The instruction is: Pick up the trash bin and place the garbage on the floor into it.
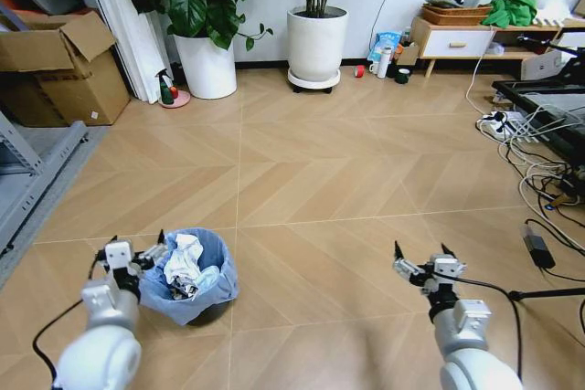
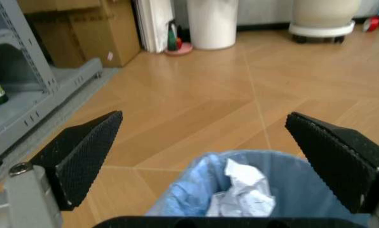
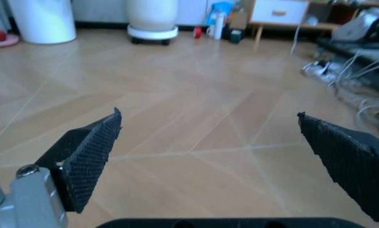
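Note:
The trash bin (image 1: 194, 282), dark with a crinkly light-blue bag over its rim, stands on the floor (image 1: 320, 180) at the lower left. Garbage (image 1: 186, 258) lies inside it, mostly crumpled white paper with some wrappers. My left gripper (image 1: 132, 246) is open just beside the bin's left rim and holds nothing. The left wrist view shows that gripper (image 2: 204, 116) open, with the bin (image 2: 291, 190) and white paper (image 2: 243, 190) low between its fingers. At the lower right, my right gripper (image 1: 420, 251) is open over bare boards, also seen as the open right gripper (image 3: 208, 114).
Two large white plant pots (image 1: 316, 43) stand at the far wall, with a green spray bottle (image 1: 166, 89) by the left one. Cardboard boxes (image 1: 59, 70) and a grey metal rack (image 1: 27, 180) line the left. Cables and a power strip (image 1: 498, 123) cover the right side near a low cabinet (image 1: 454, 41).

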